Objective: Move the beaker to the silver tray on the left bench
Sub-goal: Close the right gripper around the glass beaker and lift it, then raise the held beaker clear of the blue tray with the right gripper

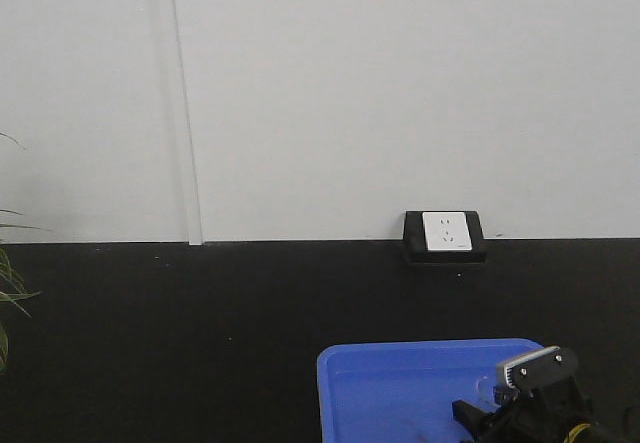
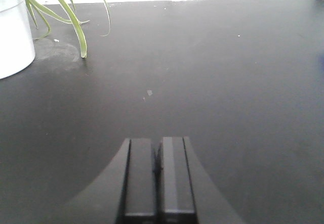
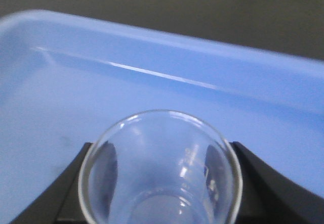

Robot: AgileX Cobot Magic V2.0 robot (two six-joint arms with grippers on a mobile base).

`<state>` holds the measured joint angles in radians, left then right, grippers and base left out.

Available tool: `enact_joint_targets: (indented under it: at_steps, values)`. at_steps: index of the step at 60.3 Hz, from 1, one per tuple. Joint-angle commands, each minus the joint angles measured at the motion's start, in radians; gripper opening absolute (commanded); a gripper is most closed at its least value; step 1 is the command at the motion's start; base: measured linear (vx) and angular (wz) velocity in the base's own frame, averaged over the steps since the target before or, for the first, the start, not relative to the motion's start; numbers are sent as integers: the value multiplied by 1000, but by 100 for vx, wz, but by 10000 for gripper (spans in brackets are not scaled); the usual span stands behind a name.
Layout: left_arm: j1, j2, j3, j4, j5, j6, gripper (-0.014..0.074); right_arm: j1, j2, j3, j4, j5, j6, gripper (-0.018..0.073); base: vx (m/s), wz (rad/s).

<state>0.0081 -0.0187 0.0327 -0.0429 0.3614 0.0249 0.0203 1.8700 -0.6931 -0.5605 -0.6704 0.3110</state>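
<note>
The clear glass beaker (image 3: 161, 168) fills the lower middle of the right wrist view, seen from above its round rim. My right gripper (image 3: 161, 186) is shut on it, with one dark finger (image 3: 76, 186) pressed against each side. It hangs over the blue tub (image 3: 152, 87). In the front view the right gripper (image 1: 492, 415) and the beaker (image 1: 486, 393) sit at the bottom right, over the tub (image 1: 400, 383). My left gripper (image 2: 157, 158) is shut on nothing, low over the matte black bench top (image 2: 228, 82). The silver tray is out of view.
A white plant pot (image 2: 12, 32) with long green leaves (image 2: 76, 27) stands at the far left of the bench. A wall socket (image 1: 446, 231) sits at the back edge of the black top, against the pale wall. More leaves (image 1: 8, 293) show at the left edge.
</note>
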Motion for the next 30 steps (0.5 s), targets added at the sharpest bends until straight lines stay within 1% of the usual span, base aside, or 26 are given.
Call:
enact_joint_targets:
  at_steps: [1,9,16,20,25,30]
  values:
    - [-1,-11,21,-7,-78,-1,1,0,-135,-18,-118,-16,113,-16,0,0]
    - [-1,-11,21,-7,-78,-1,1,0,-267,-18,-253,7,269,-15,0,0]
    - [-1,-11,21,-7,-78,-1,1,0,-380,-18,-340,7,415,-15,0,0]
    - [-1,-11,21,-7,-78,-1,1,1,-438,-23,-388,7,517,-15,0,0]
    - [-1,-11,21,-7,-78,-1,1,39,-505,-54,-465,45,624,-15,0,0]
    - [-1,-11,21,-7,-78,-1,1,124,-547,-110,-549,113,692,-15,0,0]
